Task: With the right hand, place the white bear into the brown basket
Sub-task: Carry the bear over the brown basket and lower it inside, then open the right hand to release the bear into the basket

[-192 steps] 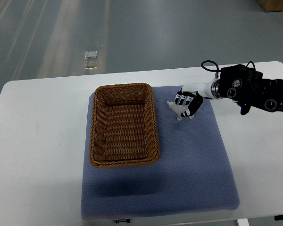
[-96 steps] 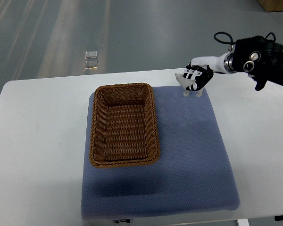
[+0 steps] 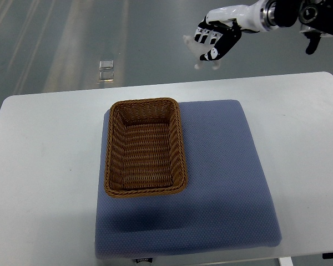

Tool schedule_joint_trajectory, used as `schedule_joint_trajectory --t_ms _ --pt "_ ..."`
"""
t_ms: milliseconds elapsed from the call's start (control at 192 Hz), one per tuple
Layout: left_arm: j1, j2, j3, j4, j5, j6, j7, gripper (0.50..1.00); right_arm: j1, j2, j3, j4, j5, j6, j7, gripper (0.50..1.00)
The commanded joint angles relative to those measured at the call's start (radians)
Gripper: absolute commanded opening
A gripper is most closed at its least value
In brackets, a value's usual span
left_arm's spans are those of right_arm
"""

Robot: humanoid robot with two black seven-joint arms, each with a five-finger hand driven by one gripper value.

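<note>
Your right hand [image 3: 215, 40] is way up at the top of the frame, coming in from the right edge, and its fingers are curled around the white bear [image 3: 195, 49]. The bear is blurry, so you only get a pale smudge poking out to the left and below the hand, with what look like little legs hanging down. It's held up in the air, and in the picture it sits over the grey floor [image 3: 72, 39] beyond the far edge of the bench [image 3: 39, 166], well apart from the basket.

The brown basket [image 3: 146, 146] is a rectangular wicker one, sitting upright on the left part of the blue mat [image 3: 227, 183]. You can see straight down to its woven bottom, and there's nothing in it. Its long sides run away from you, and its left wall is just about at the mat's left edge.

The mat lies flat on the white bench and takes up most of the middle. The whole right half of the mat is bare fabric. There's a small label tab at the mat's near edge, too small to read.

Out on the floor past the bench there's a small shiny square thing [image 3: 106, 70]; can't tell what it is.

The dark forearm housing [image 3: 305, 12] with its round joints is at the top right corner.
</note>
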Motion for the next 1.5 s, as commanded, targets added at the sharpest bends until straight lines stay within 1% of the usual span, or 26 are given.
schedule_joint_trajectory --t_ms 0,42,104,125,203,281,348,432,640,723,884,1103,1175,1243,1269,1285,1409,1430,1446,1461,1467,1493 --pt "0.000 0.000 0.000 0.001 0.000 0.001 0.000 1.000 0.001 0.105 -0.005 -0.022 0.024 -0.035 0.003 0.500" --pt "0.000 0.000 0.000 0.001 0.000 0.001 0.000 1.000 -0.001 0.143 -0.008 -0.041 0.025 -0.044 0.002 0.500" --pt "0.000 0.000 0.000 0.001 0.000 0.000 0.000 1.000 -0.007 0.240 -0.028 -0.099 0.027 -0.061 0.003 0.500" --pt "0.000 0.000 0.000 0.001 0.000 0.001 0.000 1.000 -0.008 0.252 -0.031 -0.110 0.027 -0.064 0.003 0.500" --pt "0.000 0.000 0.000 0.001 0.000 0.000 0.000 1.000 -0.027 0.352 -0.043 -0.166 0.025 -0.086 0.002 0.500" --pt "0.000 0.000 0.000 0.001 0.000 0.001 0.000 1.000 -0.062 0.421 -0.046 -0.196 0.016 -0.096 0.002 0.500" --pt "0.000 0.000 0.000 0.001 0.000 0.000 0.000 1.000 -0.099 0.461 -0.043 -0.225 0.014 -0.102 0.002 0.500" --pt "0.000 0.000 0.000 -0.001 0.001 0.000 0.000 1.000 -0.145 0.463 -0.042 -0.243 0.011 -0.109 0.003 0.500" --pt "0.000 0.000 0.000 -0.001 0.001 0.000 0.000 1.000 -0.206 0.463 -0.042 -0.272 0.008 -0.141 0.003 0.500" --pt "0.000 0.000 0.000 -0.001 0.001 0.000 0.000 1.000 -0.223 0.463 -0.042 -0.275 0.008 -0.144 0.005 0.500" --pt "0.000 0.000 0.000 -0.002 0.006 0.000 0.001 1.000 -0.274 0.463 -0.040 -0.275 0.008 -0.175 0.019 0.500" --pt "-0.001 0.000 0.000 -0.001 0.006 0.000 0.001 1.000 -0.321 0.463 -0.040 -0.275 0.008 -0.176 0.020 0.500" --pt "-0.001 0.000 0.001 -0.001 0.006 0.000 0.001 1.000 -0.333 0.463 -0.040 -0.275 0.008 -0.176 0.020 0.533" --pt "-0.001 0.000 0.000 -0.001 0.006 0.000 0.001 1.000 -0.341 0.463 -0.040 -0.275 0.007 -0.176 0.022 0.543" --pt "-0.001 0.000 0.000 -0.001 0.006 0.000 0.001 1.000 -0.344 0.463 -0.040 -0.275 0.007 -0.176 0.022 0.554" --pt "-0.001 0.000 0.001 -0.001 0.006 0.000 0.001 1.000 -0.346 0.463 -0.040 -0.275 0.007 -0.176 0.022 0.568" --pt "-0.001 0.000 0.000 -0.001 0.006 0.000 0.001 1.000 -0.347 0.463 -0.040 -0.275 0.007 -0.176 0.022 0.613" --pt "-0.001 0.000 0.000 -0.001 0.006 0.000 0.001 1.000 -0.347 0.463 -0.039 -0.275 0.007 -0.176 0.022 0.629" --pt "-0.001 0.000 0.000 -0.001 0.006 0.000 0.001 1.000 -0.347 0.463 -0.039 -0.275 0.007 -0.176 0.022 0.654" --pt "-0.001 0.000 0.001 -0.001 0.006 0.000 0.001 1.000 -0.347 0.463 -0.037 -0.275 0.008 -0.176 0.022 0.662" --pt "-0.001 0.000 0.000 -0.001 0.006 0.000 0.001 1.000 -0.347 0.463 -0.037 -0.275 0.008 -0.176 0.022 0.672" --pt "-0.001 0.000 0.001 -0.001 0.006 0.000 0.000 1.000 -0.347 0.463 -0.036 -0.275 0.008 -0.176 0.022 0.686"
